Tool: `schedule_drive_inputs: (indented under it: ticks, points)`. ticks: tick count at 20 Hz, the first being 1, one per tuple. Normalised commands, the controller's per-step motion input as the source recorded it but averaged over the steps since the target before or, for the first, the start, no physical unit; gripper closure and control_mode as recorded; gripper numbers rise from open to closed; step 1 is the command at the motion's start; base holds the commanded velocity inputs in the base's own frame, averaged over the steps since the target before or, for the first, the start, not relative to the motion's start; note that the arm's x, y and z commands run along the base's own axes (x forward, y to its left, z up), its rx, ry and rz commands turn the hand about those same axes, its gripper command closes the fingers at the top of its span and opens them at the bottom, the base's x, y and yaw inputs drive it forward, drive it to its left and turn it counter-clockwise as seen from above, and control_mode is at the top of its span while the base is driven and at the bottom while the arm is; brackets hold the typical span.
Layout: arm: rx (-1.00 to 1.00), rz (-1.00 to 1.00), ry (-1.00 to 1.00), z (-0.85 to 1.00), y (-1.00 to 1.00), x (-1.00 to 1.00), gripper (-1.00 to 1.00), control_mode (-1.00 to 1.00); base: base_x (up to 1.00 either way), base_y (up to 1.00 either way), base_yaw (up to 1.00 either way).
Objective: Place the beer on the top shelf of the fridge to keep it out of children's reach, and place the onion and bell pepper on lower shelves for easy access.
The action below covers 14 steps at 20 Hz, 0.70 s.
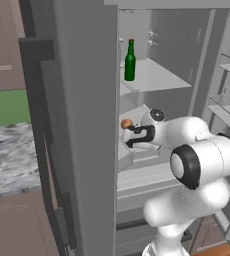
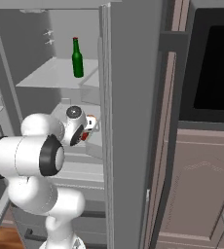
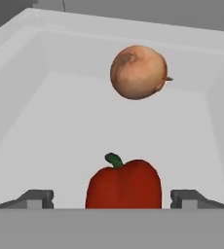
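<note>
Between our spread-open gripper [image 3: 113, 198] tips sits the glossy red bell pepper [image 3: 124, 184] on the pale grey lower shelf tray [image 3: 46, 121], round orange-tan onion [image 3: 139, 72] beyond, so we should close them on the pepper without nudging the onion.

Top shelf [image 1: 157, 75]: beer [image 1: 130, 61], upright. Lower tray shelf [image 3: 31, 121]: onion [image 3: 139, 72], bell pepper [image 3: 124, 185].

Flanking base views, shared fridge [image 1: 187, 95] interior
</note>
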Motion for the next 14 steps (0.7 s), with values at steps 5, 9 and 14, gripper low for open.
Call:
schedule_drive_inputs:
  ticks: [5, 9, 14]
  points:
    - [0.00, 0.00, 0.07, 0.42, 0.00, -0.21, -1.00, -1.00, 0.00, 0.00, 0.00]
    - [0.00, 0.00, 0.09, 0.39, 0.00, -0.58, -1.00, -1.00, 0.00, 0.00, 0.00]
    - [-0.01, 0.00, 0.04, 0.43, 0.00, -0.80, -1.00, -1.00, 0.00, 0.00, 0.00]
